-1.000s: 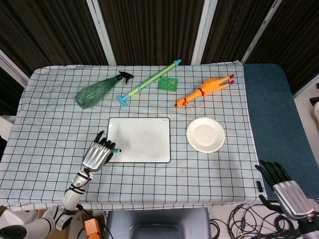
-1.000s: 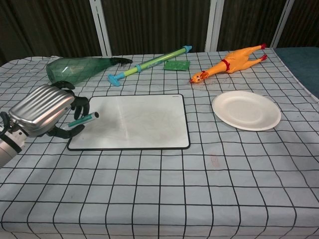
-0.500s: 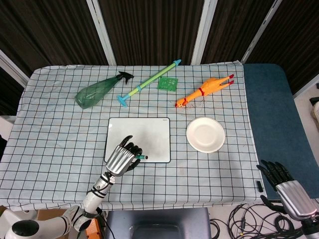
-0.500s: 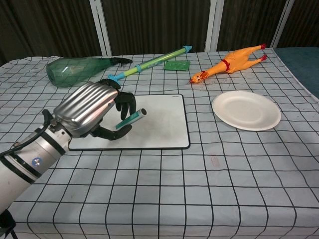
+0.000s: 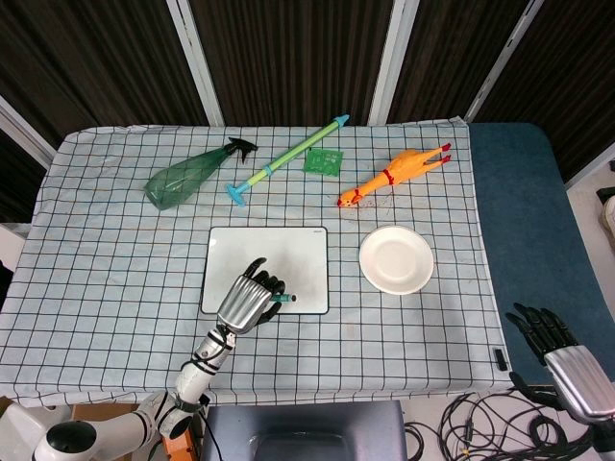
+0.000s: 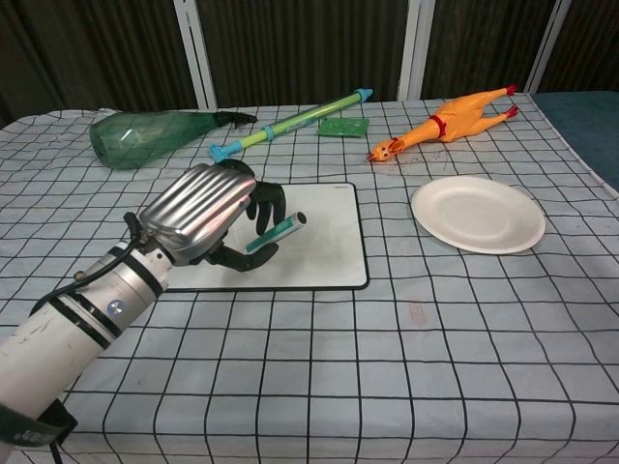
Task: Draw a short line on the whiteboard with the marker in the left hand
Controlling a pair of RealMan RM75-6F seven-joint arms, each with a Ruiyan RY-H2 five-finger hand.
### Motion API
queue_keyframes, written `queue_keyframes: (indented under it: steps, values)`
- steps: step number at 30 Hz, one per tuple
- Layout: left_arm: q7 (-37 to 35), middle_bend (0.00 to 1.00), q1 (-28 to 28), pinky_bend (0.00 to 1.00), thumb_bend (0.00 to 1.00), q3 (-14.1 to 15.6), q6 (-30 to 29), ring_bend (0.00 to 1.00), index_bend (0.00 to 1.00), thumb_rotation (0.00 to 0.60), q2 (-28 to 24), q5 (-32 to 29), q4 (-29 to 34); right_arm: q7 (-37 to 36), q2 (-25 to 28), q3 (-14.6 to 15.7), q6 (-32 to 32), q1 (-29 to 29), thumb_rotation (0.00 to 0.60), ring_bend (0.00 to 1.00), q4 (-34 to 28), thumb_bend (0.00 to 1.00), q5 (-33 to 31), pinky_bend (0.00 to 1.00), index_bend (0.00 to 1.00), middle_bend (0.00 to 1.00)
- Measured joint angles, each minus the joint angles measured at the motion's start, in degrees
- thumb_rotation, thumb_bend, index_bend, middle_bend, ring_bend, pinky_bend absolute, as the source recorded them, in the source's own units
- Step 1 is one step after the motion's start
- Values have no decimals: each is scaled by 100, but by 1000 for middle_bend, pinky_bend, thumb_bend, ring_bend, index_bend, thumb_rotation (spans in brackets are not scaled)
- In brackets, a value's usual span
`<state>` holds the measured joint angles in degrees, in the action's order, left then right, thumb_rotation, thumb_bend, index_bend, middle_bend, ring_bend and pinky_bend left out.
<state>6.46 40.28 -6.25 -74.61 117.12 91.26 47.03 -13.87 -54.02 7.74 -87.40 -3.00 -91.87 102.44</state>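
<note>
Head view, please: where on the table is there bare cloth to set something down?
Free: the strip near the front edge below the whiteboard and paper plate, and the left side under the spray bottle. Crowded: the back, with the water squirter and rubber chicken.

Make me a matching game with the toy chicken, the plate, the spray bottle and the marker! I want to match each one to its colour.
Things:
1. rubber chicken
2. plate
3. spray bottle
4. marker, held by the left hand over the whiteboard

Colours:
A. white
B. teal body
C. orange
D. clear green with a black nozzle

Pairs: 1-C, 2-A, 3-D, 4-B
</note>
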Motion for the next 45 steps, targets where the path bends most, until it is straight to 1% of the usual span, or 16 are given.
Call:
queue_keyframes:
  steps: [9,15,23,36,45]
  values:
    - [-96,798,7,222,512,29,-10,478,772,600,-5,-2,-93,-44,28,2,23,4,600,0,1,269,-31,47,0,0]
    - [-297,798,-83,221,512,131,-108,481,772,600,-52,41,-226,-28,25,3,21,9,600,0,5,269,-20,47,0,0]
    - [-555,799,-165,221,511,183,-168,482,772,600,-48,38,-379,-25,19,1,5,19,600,0,-3,269,-16,47,0,0]
    - [-844,799,-213,218,512,292,-175,483,771,600,176,66,-996,-17,17,9,-5,28,600,0,5,269,15,47,0,0]
    - [-879,799,-231,218,512,337,-189,483,771,600,246,78,-1196,-1,15,12,1,30,600,0,6,269,22,47,0,0]
